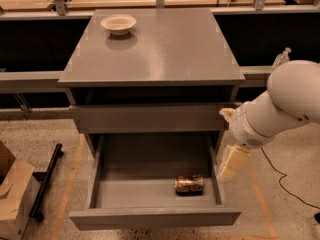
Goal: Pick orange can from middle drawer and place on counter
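Note:
The orange can point(189, 183) lies on its side on the floor of the open middle drawer point(150, 216), near its front right corner. My gripper point(232, 162) hangs on the white arm just outside the drawer's right wall, to the right of the can and a little above it, holding nothing that shows. The counter point(165, 49) is the grey top of the cabinet above.
A pale round bowl point(118, 23) stands at the counter's back left. The shut drawer front point(150, 118) sits one level above the open drawer. A cardboard box point(12, 196) and a black bar point(46, 181) lie on the floor at left. A black cable point(280, 181) runs at right.

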Motion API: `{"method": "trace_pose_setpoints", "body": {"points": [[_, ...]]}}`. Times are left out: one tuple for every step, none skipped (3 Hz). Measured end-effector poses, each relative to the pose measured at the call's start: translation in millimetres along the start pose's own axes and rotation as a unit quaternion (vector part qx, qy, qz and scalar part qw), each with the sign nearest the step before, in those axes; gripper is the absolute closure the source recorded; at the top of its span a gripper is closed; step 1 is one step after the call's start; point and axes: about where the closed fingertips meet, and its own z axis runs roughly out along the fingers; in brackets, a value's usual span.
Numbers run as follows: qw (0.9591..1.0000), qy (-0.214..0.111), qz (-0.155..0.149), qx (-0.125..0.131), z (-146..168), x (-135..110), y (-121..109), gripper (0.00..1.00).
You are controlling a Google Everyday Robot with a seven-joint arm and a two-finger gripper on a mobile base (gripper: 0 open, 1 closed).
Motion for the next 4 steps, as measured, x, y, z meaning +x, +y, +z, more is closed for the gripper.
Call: {"method": "trace_pose_setpoints", "body": {"points": [[1.0,0.003,-0.002,0.003,38,12,-6,0.0],[0.9999,0.004,-0.008,0.005,76,22,-13,0.0],[0.9999,-0.005,0.011,-0.003,115,36,-18,0.0],[0.9999,-0.006,0.013,-0.006,119,37,-17,0.0]]}}
